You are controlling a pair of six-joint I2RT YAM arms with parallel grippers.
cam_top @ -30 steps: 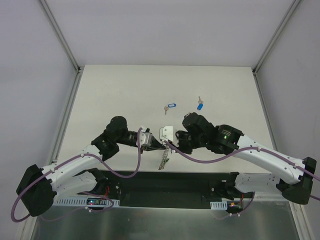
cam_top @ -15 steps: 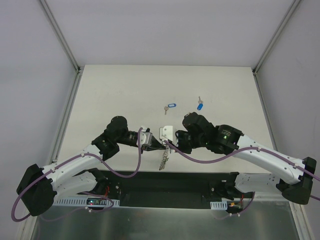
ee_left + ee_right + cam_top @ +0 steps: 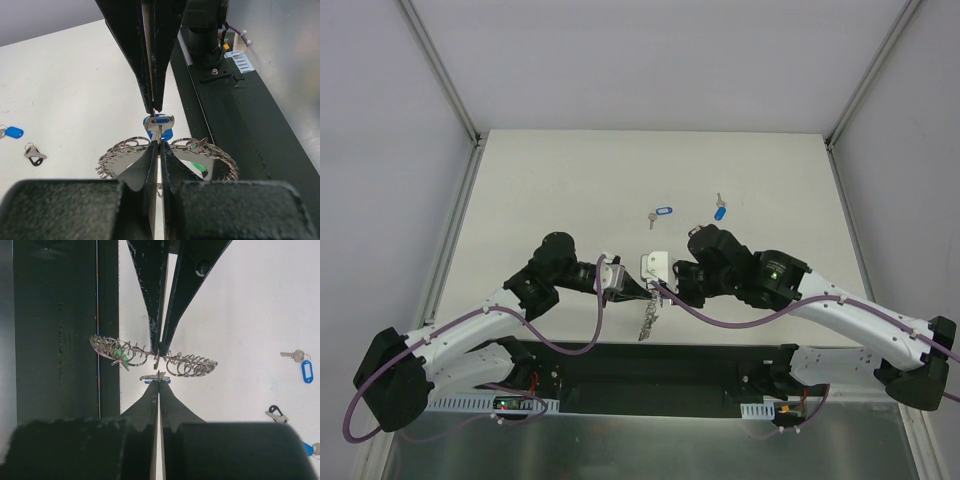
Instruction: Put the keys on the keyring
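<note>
My left gripper [image 3: 634, 291] is shut on the keyring [image 3: 646, 318], a flat grey ring with a coiled rim and a green spot, and holds it above the table's near edge. The left wrist view shows the left gripper [image 3: 159, 146] pinching the keyring [image 3: 210, 162] edge-on. My right gripper [image 3: 662, 291] meets it tip to tip, shut on a silver key with a blue tag [image 3: 157, 377]. That key [image 3: 159, 123] sits right at the ring's rim. The keyring [image 3: 190, 364] hangs just past the right gripper [image 3: 158, 381].
Three more keys lie on the table behind: a blue-tagged one [image 3: 720, 211], another blue-tagged one [image 3: 665, 211] and a dark-tagged one [image 3: 276, 413] beside it. The black base rail [image 3: 650, 365] runs below the grippers.
Both grippers keep their holds. The right arm has shifted very slightly; the key and keyring stay together at the same spot.
</note>
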